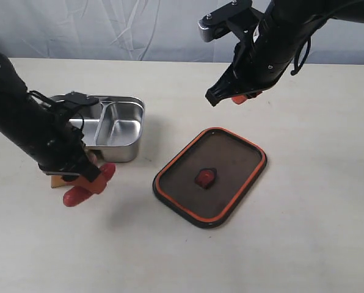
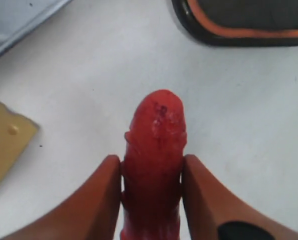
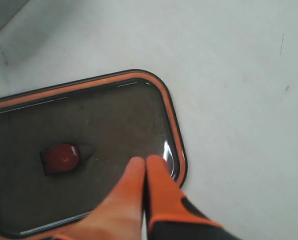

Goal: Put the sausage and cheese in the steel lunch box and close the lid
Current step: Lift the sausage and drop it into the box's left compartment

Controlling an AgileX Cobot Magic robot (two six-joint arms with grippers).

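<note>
L claw [image 2: 151, 165] is clamped on the sausage [image 2: 156, 130], one orange finger [image 2: 101, 200] on each flank and the rounded tip sticking out past them. You've got it just off the steel lunch box [image 1: 136, 104], at the box's near wall on its left end. It's clear of the table [image 1: 304, 244].

Handling, my read: light, soft, and slick w/ that glossy skin. A round body btwn flat pads can squirt out, so go gentle on the squeeze. The hold looks set back from the tip. It's at about mid-length.

Looks: deep red, slightly curved, blunt end, skin a bit pitted near the tip.

The cheese [image 2: 4, 135], a flat yellow-orange wedge, lies on the table right beside the sausage, also by the box's near-left end.

The box is open, both compartments either side of the divider [image 1: 104, 119] bare. The lid [image 1: 231, 159] lies flat to the box's right, apart from it, orange rim and red valve [image 1: 205, 177] showing.

R claw [image 3: 145, 167] is pinched shut on nothing, hovering over the lid's far side from the box.
</note>
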